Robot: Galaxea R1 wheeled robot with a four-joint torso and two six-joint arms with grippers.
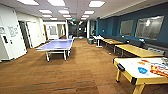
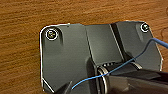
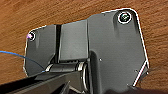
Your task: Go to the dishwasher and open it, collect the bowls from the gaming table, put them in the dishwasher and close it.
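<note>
The gaming table (image 1: 130, 65), white-topped with a yellow rim, stands at the lower right of the head view. On it lie a bright blue bowl (image 1: 142, 70), an orange bowl (image 1: 141, 63) and a red-orange one (image 1: 145, 60), blurred, beside colourful game boxes (image 1: 159, 69). The dishwasher is out of view. Both wrist views look down past the robot's dark plate at brown carpet, each crossed by a thin blue cable (image 2: 140, 56).
A blue ping-pong table (image 1: 56, 45) stands ahead left of centre. Plain yellow-topped tables (image 1: 137, 50) line the blue right wall. White walls and doors (image 1: 10, 37) run along the left. Brown carpet (image 1: 82, 67) stretches between them toward a far corridor.
</note>
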